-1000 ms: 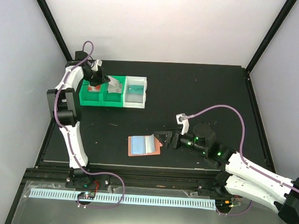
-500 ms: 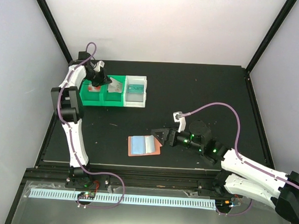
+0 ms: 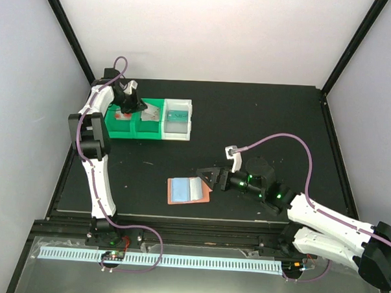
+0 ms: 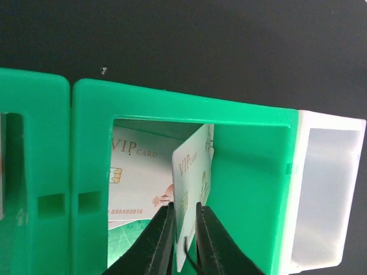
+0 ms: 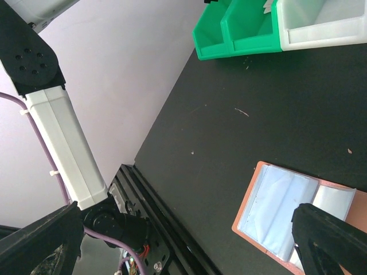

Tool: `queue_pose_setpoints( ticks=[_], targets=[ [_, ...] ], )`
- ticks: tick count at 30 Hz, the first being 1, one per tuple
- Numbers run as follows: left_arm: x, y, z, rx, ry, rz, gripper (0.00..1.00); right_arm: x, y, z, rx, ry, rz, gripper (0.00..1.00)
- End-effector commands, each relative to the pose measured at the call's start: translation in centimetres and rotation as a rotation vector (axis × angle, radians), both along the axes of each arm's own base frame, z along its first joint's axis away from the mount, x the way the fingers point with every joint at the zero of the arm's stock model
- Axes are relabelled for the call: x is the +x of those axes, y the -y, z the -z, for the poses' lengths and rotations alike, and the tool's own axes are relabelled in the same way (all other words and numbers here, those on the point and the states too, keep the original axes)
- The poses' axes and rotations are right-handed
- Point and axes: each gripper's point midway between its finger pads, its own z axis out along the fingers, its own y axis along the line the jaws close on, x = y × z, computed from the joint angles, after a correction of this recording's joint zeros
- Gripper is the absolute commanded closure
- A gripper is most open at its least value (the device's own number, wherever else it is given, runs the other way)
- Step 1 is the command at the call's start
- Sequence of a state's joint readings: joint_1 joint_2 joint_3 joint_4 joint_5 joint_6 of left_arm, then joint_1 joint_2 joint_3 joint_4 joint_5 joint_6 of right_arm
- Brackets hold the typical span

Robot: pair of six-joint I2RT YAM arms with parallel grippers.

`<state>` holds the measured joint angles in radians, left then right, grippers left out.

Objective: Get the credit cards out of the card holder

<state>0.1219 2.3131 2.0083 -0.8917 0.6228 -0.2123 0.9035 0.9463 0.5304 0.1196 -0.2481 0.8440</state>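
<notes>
Opening around the lower edge of a thin white plastic credit card (image 4: 194, 166), the left gripper (image 4: 183, 220) leaves it on edge inside the green plastic bin (image 4: 183, 112), at lower centre of the frame. The card is light, stiff and slick, I judge, and the bin walls crowd it. With its jaws apart, the right gripper (image 3: 209, 175) hovers beside the open salmon-pink card holder (image 3: 188, 190) on the black desk (image 3: 262, 117).

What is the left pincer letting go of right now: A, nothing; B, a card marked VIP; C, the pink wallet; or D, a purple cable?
B: the left pincer is opening around a card printed VIP, on edge at the green bin.
</notes>
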Motion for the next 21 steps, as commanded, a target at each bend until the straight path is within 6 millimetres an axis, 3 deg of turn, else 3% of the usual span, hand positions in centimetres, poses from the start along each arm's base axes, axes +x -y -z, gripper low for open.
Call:
queue_pose_setpoints(
  ticks=[1,6,12,21],
  targets=[
    [0.9,-0.2,-1.8,0.036,0.045,-0.013,0.85,-0.1,-0.7,-2.8,0.060,0.044,-0.024,0.00],
    [0.9,-0.8,-3.1,0.085,0.065,-0.040,0.78,-0.2,-0.4,-2.0,0.049,0.033,-0.015,0.00],
    [0.8,-1.1,-5.5,0.097,0.095,-0.074,0.61,-0.6,0.1,-2.6,0.072,0.045,-0.015,0.00],
    [-0.2,-0.8,-10.2,0.089,0.158,-0.092,0.56,-1.1,0.6,-3.0,0.081,0.049,-0.021,0.00]
  ],
)
